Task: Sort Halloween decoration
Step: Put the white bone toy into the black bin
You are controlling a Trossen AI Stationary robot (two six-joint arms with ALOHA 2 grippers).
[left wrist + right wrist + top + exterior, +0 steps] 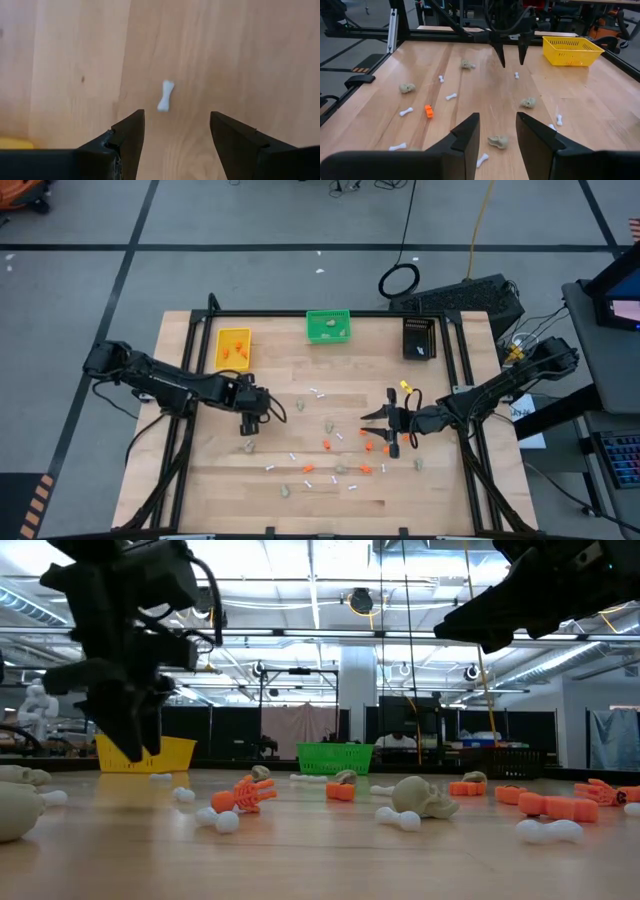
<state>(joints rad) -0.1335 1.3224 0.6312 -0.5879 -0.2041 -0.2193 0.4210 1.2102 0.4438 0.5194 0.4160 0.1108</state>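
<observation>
bare wood (240,50) around white bone (166,96)

Bright, even light falls from long ceiling strip lamps (300,585) glaring white across the top of the low view. The pale wooden tabletop (330,480) is evenly lit, shadows faint and short. In the low view the nearest beige rounded lump (15,802) at lower left is soft, out of focus. In the left wrist view the small white bone-shaped stick (166,95) is slightly blurred, with only a faint shadow beside it.
</observation>
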